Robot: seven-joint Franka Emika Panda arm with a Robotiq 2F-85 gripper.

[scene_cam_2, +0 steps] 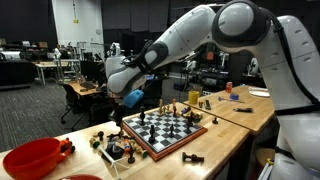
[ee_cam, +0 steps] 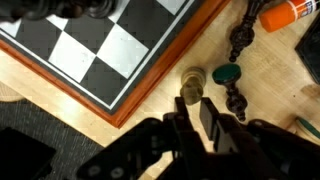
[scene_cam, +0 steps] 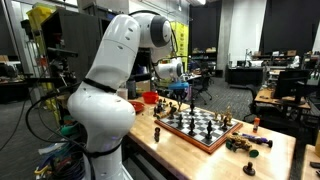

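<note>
One pale chess piece (ee_cam: pixel 192 80) beside the board (ee_cam: pixel 120 50) has my claw (ee_cam: pixel 195 108) closing on it: grasp not yet made, then needs a straight lift.

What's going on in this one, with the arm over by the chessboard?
The robot arm is reaching down to the wooden table, just off the edge of the chessboard. In the wrist view its gripper is closing on a light chess piece that stands on the table beside the board's frame. Dark chess pieces and a green-topped piece lie right next to it. Some pieces are on the board, and the light one is not lifted yet.
</note>
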